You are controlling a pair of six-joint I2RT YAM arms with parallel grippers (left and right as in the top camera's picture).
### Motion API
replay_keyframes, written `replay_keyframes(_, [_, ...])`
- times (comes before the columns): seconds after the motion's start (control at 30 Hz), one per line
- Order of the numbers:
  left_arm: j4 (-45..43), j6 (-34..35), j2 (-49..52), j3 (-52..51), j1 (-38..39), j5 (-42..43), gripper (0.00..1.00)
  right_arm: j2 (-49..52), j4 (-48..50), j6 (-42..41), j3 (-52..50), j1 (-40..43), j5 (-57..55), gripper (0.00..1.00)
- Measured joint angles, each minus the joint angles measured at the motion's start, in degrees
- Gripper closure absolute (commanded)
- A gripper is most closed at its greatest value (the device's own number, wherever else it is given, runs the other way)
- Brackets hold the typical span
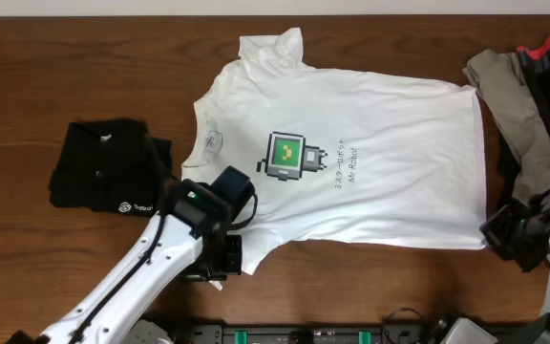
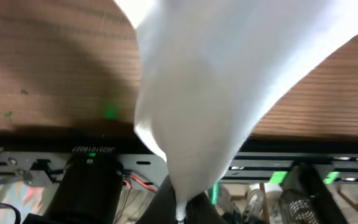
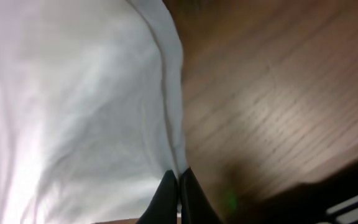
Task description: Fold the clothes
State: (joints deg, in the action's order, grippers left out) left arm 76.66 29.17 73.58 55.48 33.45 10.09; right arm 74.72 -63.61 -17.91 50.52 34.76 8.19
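Left hand [image 2: 180, 208] and right hand [image 3: 179, 182] pinch T-shirt [image 1: 380, 124].

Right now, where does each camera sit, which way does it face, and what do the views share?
Overhead: above the table, looking down on the white T-shirt, black garment and garment pile; left arm and right arm show.
Left wrist: on left arm, facing along the shut left gripper, shirt cloth bunched in it.
Right wrist: on right arm, facing down past the shut right gripper at the shirt's hem.
Shared: T-shirt and table in all three.
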Motion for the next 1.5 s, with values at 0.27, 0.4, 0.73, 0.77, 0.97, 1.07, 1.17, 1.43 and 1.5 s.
replay_keyframes(0.27, [-2.6, -1.7, -0.2, 4.8, -1.7, -5.0, 0.94, 0.0, 5.5, 0.7, 0.9, 0.0, 5.3, 0.99])
replay_keyframes(0.4, [-7.0, -4.6, -0.2, 7.7, -5.3, -6.3, 0.94, 0.0, 11.0, 0.3, 1.0, 0.0, 10.9, 0.99])
replay_keyframes(0.73, [-19.4, -14.9, 0.4, 9.9, -12.9, -7.1, 0.95, 4.4, 25.3, -5.0, 1.2, -0.2, 19.9, 0.99])
replay_keyframes(0.77, [-21.0, -16.1, 0.7, 10.1, -13.2, -7.1, 0.94, 5.0, 26.5, -5.5, 1.2, -0.3, 20.2, 0.99])
replay_keyframes(0.97, [-28.3, -23.2, 3.1, 10.7, -13.4, -7.1, 0.94, 7.2, 33.4, -8.0, 1.2, -0.9, 21.5, 0.99])
replay_keyframes(1.07, [-30.7, -26.0, 5.7, 10.8, -13.4, -7.1, 0.94, 7.5, 35.2, -8.5, 1.2, -1.0, 21.8, 0.99])
replay_keyframes(1.17, [-32.9, -28.2, 9.0, 10.8, -13.5, -7.3, 0.94, 7.5, 36.4, -8.7, 1.2, -1.3, 21.9, 0.99])
replay_keyframes(1.43, [-35.1, -31.8, 13.4, 10.8, -14.0, -12.3, 0.94, 10.2, 37.2, -9.0, 1.2, -1.9, 21.8, 0.99])
replay_keyframes(1.5, [-36.0, -32.6, 13.4, 10.8, -14.8, -13.1, 0.94, 11.2, 37.5, -9.1, 1.2, -1.9, 21.8, 0.99])
